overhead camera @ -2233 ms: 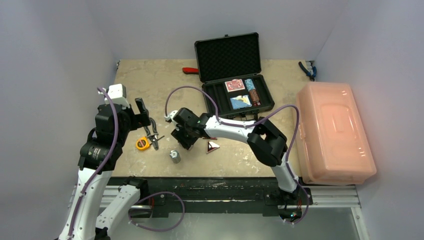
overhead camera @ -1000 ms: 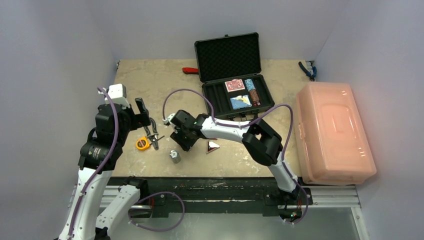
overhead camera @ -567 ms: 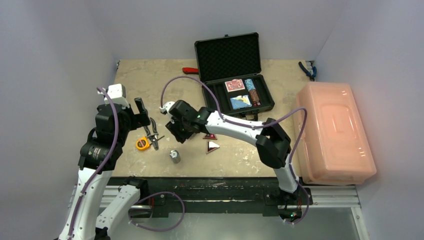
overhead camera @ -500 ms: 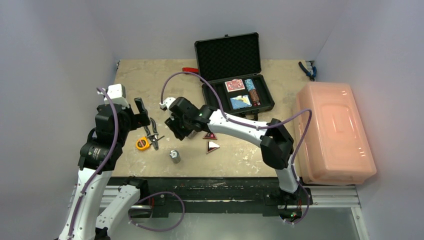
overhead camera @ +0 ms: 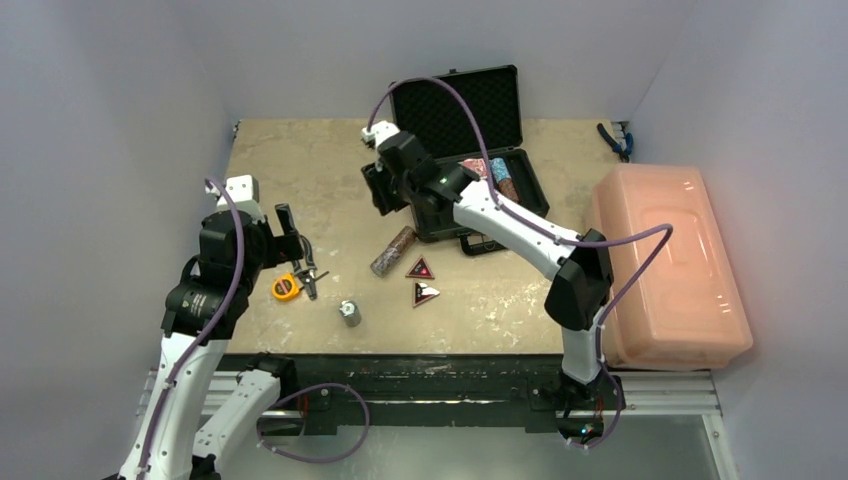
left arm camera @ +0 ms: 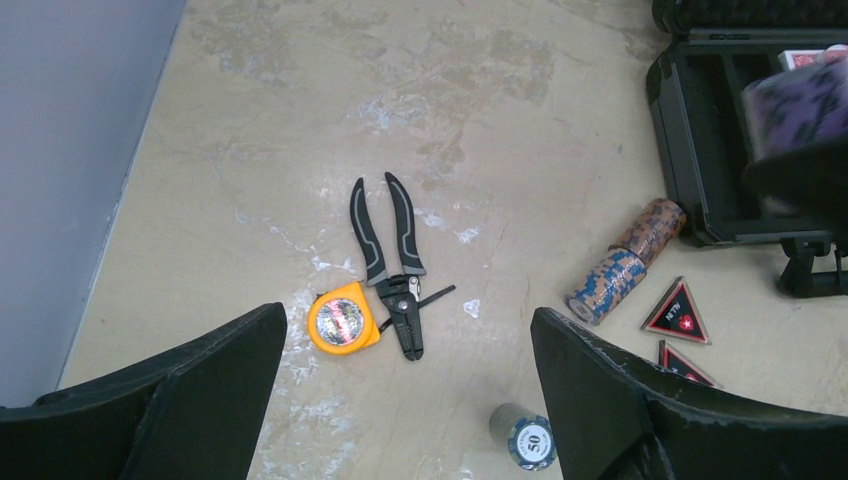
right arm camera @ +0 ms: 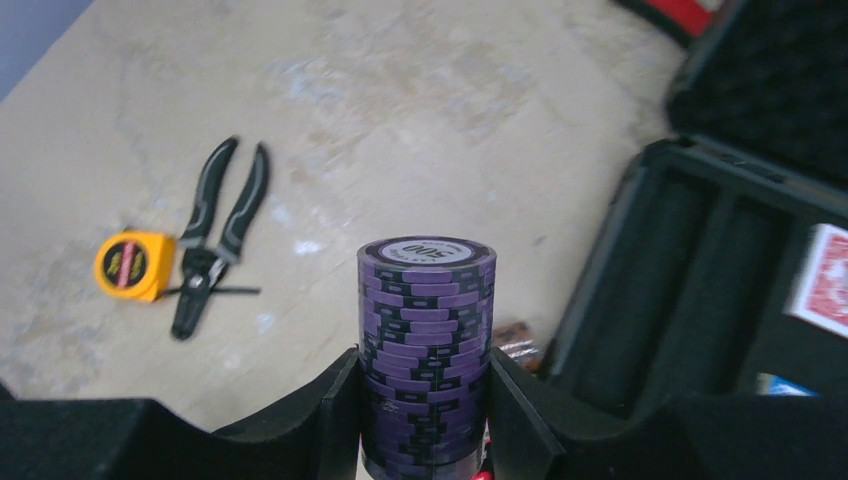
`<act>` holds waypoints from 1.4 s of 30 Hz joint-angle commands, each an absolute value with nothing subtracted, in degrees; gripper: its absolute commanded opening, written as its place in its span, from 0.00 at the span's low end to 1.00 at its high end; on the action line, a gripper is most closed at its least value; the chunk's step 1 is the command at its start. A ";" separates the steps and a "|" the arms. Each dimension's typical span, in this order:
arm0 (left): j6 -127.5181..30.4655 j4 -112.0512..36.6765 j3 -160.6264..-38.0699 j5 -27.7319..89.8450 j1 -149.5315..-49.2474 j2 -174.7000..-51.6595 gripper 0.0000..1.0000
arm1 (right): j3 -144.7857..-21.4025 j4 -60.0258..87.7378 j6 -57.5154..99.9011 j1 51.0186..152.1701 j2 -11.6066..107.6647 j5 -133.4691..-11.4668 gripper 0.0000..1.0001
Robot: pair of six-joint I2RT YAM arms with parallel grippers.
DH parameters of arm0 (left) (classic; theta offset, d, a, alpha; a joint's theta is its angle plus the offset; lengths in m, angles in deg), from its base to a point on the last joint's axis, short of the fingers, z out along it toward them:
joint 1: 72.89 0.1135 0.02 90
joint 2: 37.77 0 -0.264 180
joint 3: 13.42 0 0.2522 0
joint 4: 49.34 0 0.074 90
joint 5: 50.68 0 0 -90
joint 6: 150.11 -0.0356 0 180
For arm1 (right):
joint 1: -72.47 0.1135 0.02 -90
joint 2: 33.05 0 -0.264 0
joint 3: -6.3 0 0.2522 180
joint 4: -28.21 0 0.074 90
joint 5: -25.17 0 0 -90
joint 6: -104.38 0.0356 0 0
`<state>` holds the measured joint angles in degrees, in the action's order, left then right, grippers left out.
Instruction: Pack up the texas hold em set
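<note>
The black briefcase (overhead camera: 455, 112) stands open at the back, with a red deck (right arm camera: 822, 280) and a chip stack (overhead camera: 508, 183) in its tray. My right gripper (overhead camera: 385, 192) is shut on an upright purple chip stack (right arm camera: 427, 340), held above the table just left of the case's tray (right arm camera: 640, 300). A brown-and-blue chip stack (overhead camera: 393, 250) lies on its side on the table. Two triangular markers (overhead camera: 419, 268) (overhead camera: 426, 292) lie beside it. A short stack marked 50 (left arm camera: 525, 437) stands near the front. My left gripper (left arm camera: 410, 400) is open and empty above the pliers.
An orange tape measure (overhead camera: 286, 287) and black pliers (overhead camera: 308, 270) lie at the left front. A large pink plastic bin (overhead camera: 668, 265) fills the right side. Blue-handled pliers (overhead camera: 615, 140) lie at the back right corner.
My right gripper has lifted from the front middle and moved back towards the case with the purple stack. The brown-and-blue stack now shows on the table. The left arm shifted slightly.
</note>
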<state>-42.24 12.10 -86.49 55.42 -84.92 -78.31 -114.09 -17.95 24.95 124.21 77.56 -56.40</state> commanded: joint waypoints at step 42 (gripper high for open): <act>-43.32 10.51 -85.36 53.82 -84.97 -77.32 0.92 | -111.44 -14.96 37.22 110.58 87.13 -49.18 0.00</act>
